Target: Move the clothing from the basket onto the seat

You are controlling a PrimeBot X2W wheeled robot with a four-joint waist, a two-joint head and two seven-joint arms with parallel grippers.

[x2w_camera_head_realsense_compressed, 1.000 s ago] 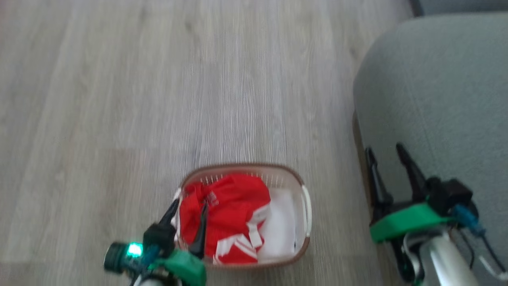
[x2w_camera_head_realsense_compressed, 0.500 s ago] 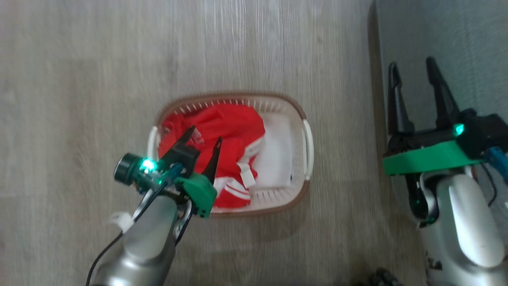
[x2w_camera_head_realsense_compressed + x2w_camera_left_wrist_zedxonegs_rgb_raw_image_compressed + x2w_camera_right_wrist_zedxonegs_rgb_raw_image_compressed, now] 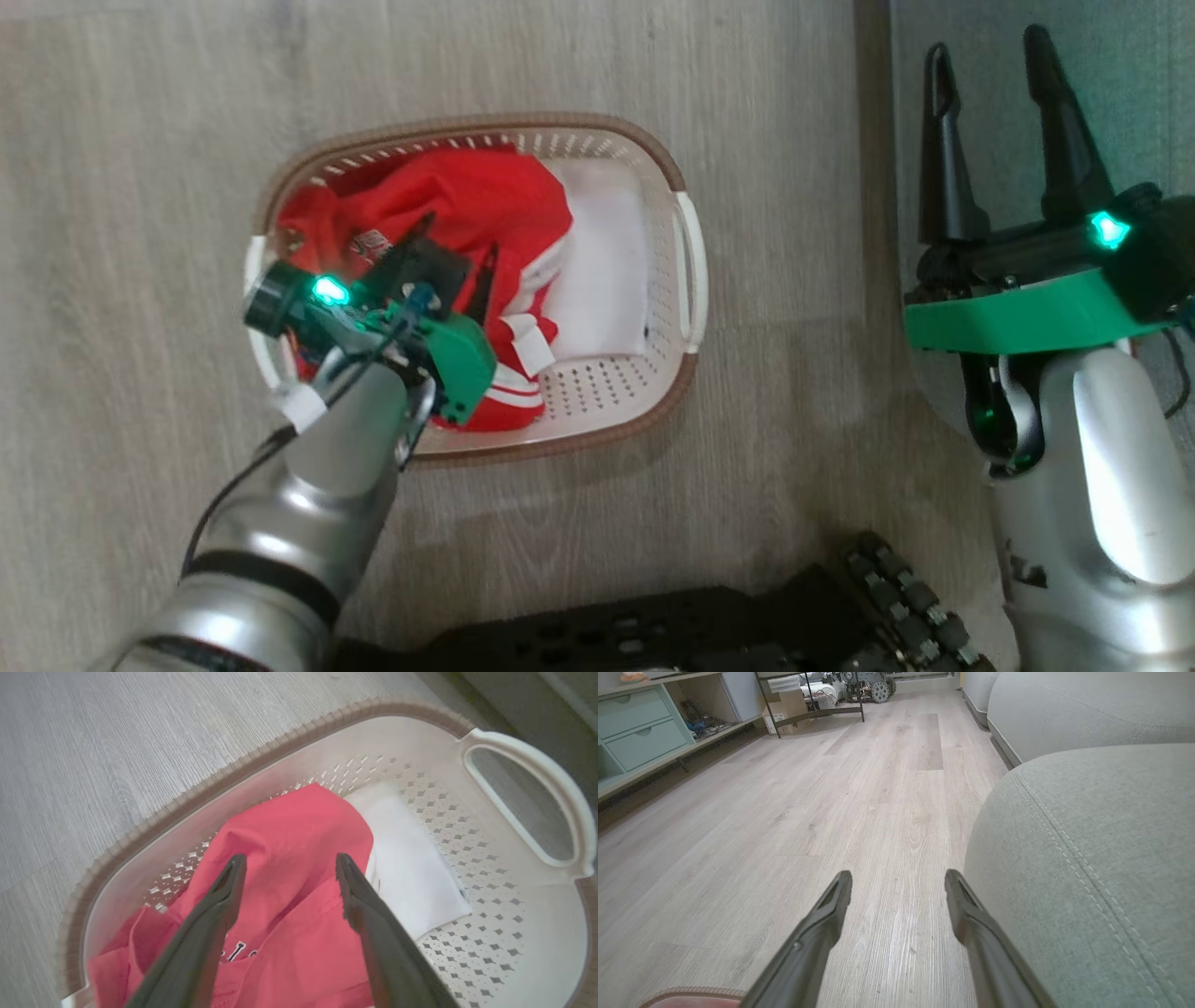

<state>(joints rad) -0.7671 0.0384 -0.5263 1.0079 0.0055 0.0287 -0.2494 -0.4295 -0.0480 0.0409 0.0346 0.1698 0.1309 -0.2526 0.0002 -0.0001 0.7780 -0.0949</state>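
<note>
Pale grey wood-grain floor [image 3: 140, 140] runs right across the head view, and down the right side sits the seat [image 3: 1087, 858], a big grey-green cushion with a stitched seam curving over its rounded edge. At the bottom of the head view is the robot's own dark base [image 3: 653, 625].

On the floor, well left of the seat, sits the basket [image 3: 597, 131]: cream, perforated, with a brown woven rim and a white handle [image 3: 693, 271] on the seat side. The clothing [image 3: 467, 201] is in there, a bunched red heap with white stripes and a bit of lettering, filling the left half. Beside it, against the right wall, lies a flat white sheet [image 3: 602, 280], its left edge tucked under the red fabric.

Now the left gripper [image 3: 290, 858]: it's down inside the basket, right over the red heap, fingers spread wide with fabric showing between them. Nothing is pinched. Whether the tips touch the cloth, I can't tell.

Over on the other side, the right gripper [image 3: 988, 42] hangs at the near edge of the seat, its fingers parted and empty.
</note>
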